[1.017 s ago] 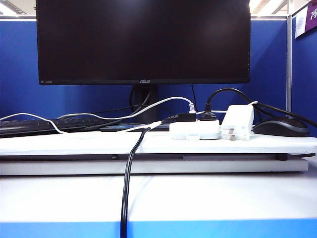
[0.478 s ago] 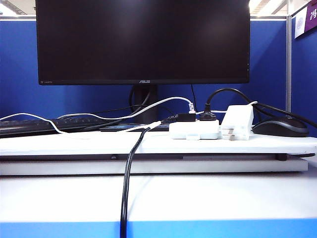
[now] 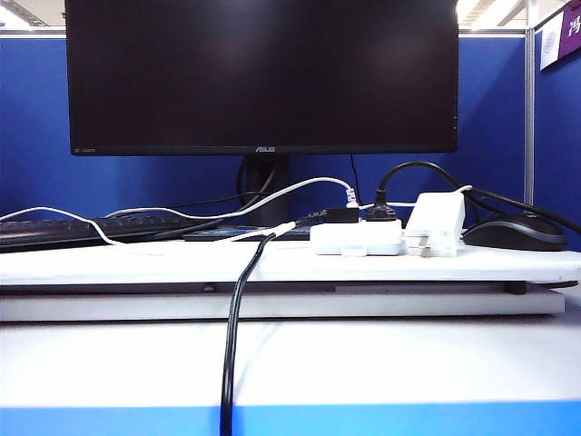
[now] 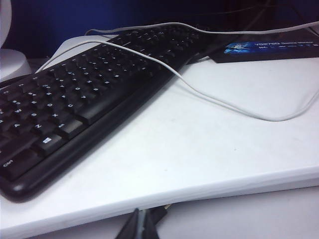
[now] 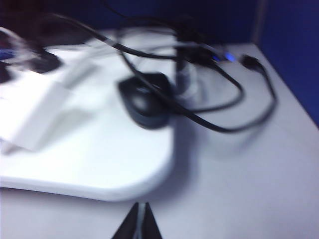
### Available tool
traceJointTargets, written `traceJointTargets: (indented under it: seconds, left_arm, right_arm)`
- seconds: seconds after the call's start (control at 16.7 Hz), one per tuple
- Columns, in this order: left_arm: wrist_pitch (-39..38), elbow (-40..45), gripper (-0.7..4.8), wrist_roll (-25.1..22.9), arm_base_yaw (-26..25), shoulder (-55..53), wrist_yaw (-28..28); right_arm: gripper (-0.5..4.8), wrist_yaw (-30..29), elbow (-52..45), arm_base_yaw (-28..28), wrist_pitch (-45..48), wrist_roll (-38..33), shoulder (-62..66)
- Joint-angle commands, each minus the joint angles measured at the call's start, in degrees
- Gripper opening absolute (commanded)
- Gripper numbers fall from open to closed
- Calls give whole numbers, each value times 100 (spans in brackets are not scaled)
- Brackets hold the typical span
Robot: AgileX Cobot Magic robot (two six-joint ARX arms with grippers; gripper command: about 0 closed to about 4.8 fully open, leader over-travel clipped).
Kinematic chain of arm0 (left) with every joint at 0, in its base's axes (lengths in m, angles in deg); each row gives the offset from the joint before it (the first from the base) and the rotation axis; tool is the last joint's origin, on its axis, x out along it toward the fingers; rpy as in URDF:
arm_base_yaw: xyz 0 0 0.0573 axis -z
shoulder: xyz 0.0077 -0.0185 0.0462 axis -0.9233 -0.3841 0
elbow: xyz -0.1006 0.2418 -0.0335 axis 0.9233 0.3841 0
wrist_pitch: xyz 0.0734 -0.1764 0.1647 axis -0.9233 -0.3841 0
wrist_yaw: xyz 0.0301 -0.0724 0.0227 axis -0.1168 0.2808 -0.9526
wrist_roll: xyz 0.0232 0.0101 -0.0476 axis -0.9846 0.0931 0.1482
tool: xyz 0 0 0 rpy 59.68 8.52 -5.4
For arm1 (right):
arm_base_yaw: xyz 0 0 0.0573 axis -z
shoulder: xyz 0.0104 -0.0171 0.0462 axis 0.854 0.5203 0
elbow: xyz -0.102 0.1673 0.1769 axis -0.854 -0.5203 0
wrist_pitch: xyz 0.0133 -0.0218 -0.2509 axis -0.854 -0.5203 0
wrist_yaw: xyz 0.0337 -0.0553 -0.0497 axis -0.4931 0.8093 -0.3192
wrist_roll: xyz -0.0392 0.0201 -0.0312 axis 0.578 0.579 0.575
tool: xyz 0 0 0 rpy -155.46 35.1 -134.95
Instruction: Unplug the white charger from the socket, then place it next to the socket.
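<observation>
The white charger (image 3: 436,222) stands on the white board just to the right of the socket (image 3: 357,238), its metal prongs showing low on its front. Two black plugs sit on top of the socket. Neither arm shows in the exterior view. The right wrist view is blurred; the charger (image 5: 32,117) lies far off to one side there. My right gripper (image 5: 143,206) is shut and empty, hovering over the table short of the board's rounded corner. In the left wrist view my left gripper (image 4: 143,215) is shut and empty, just below the board's front edge.
A large monitor (image 3: 263,77) stands behind. A black keyboard (image 3: 54,232) (image 4: 75,94) with a thin white cable (image 4: 224,104) over it lies on the left. A black mouse (image 3: 513,233) (image 5: 144,99) and black cords lie right of the charger. A thick black cable (image 3: 234,327) hangs over the board's front.
</observation>
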Motion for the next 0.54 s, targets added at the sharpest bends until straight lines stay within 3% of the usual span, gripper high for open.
traceJointTargets:
  seconds: [0.06,0.54]
  left_arm:
    - [-52,7,-4,15,-2,15,2]
    - [-50,7,-4,17,-2,15,0]
  right_arm:
    - [-1,31,-24,129,35,17,-13]
    - [-1,-55,-24,116,35,15,-13]
